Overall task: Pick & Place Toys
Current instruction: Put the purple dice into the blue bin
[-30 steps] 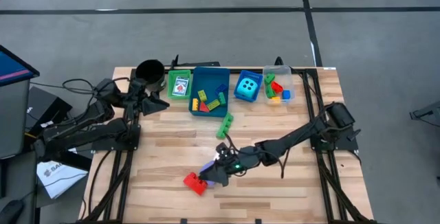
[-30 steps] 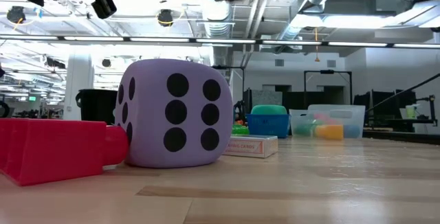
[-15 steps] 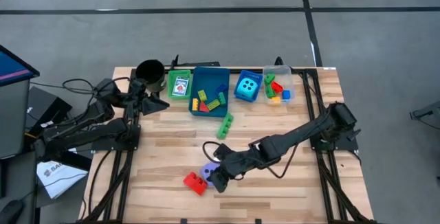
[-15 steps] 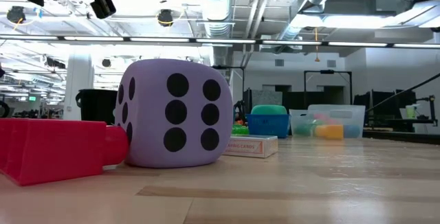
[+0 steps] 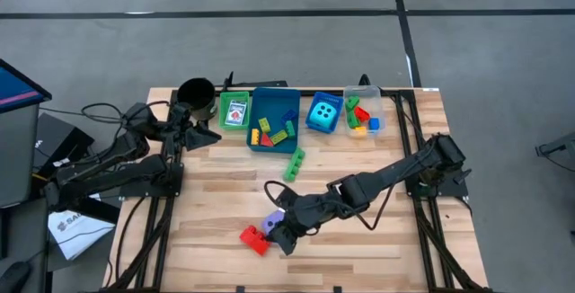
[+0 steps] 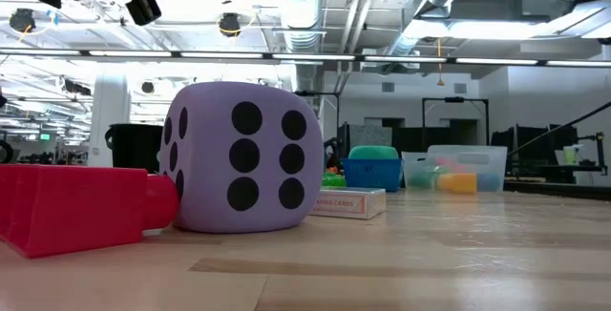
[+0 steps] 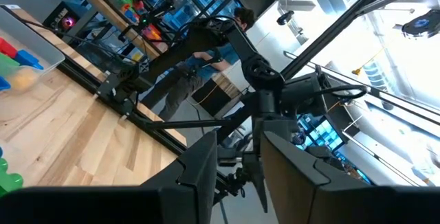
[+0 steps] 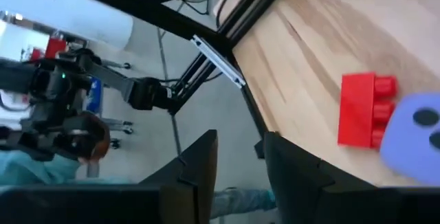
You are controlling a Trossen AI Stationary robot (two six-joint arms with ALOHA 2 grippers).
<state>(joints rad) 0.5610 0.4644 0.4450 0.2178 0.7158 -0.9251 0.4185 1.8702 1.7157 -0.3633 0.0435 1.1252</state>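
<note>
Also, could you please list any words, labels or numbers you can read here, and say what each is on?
"CARDS": on the side of the card box beside the purple dice; the word before it is too blurred to read.
Six dots: facing side of the purple dice.
White paper on the floor left of the table: dark print, too small to read.
</note>
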